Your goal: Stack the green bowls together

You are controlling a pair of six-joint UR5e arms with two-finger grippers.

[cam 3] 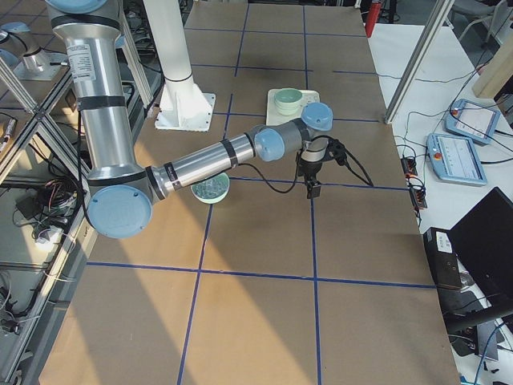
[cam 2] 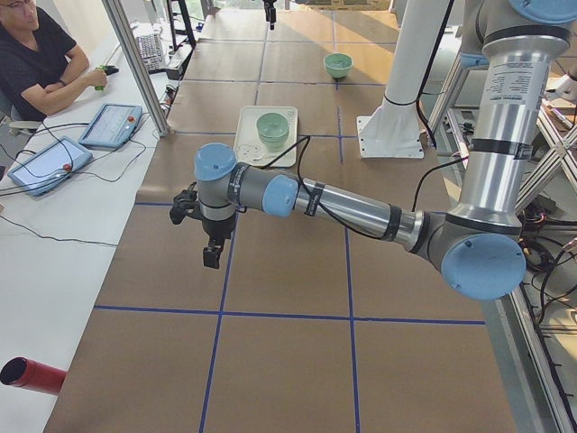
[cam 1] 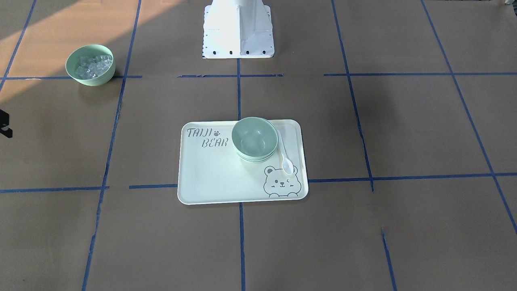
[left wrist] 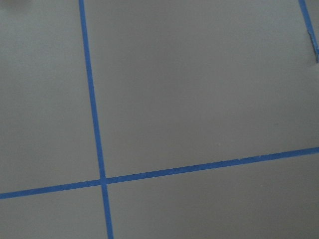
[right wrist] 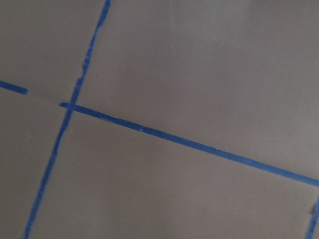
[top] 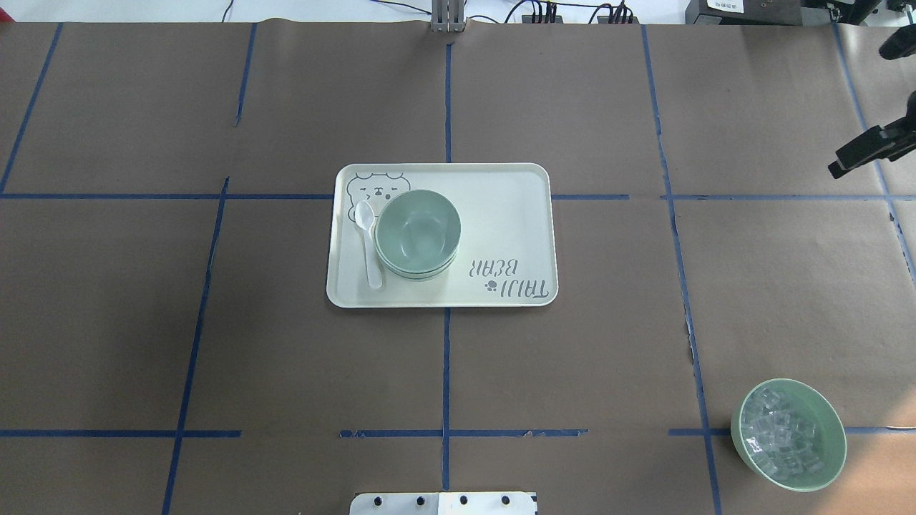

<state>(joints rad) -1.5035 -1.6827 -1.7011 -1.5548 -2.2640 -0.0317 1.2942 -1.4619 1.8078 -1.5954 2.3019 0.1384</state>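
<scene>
The pale mint-green round plastic bowls point(top: 417, 232) sit nested one inside another in a single stack on the left half of the cream rectangular plastic tray point(top: 501, 214), at the middle of the table. The rims of the lower ones show just under the top one. A white plastic spoon point(top: 369, 247) lies on the tray just left of the stack, its scoop end on the far side by the printed bear. Another green round bowl filled with clear ice-like cubes point(top: 787, 435) stands alone at the near right of the table, well apart from the tray.

The left gripper point(cam 2: 210, 257) hangs pointing down over bare brown paper point(left wrist: 199, 89), well to the left of the tray, with nothing visible in its grasp. From the side view alone I cannot tell whether its jaws are parted or closed. The right gripper point(cam 3: 313, 191) hangs likewise well to the right of the tray — only a dark sliver of it reaches the overhead view's edge, and I cannot tell its opening either. Both wrist cameras show only brown paper crossed by blue tape lines point(right wrist: 164, 135).
</scene>
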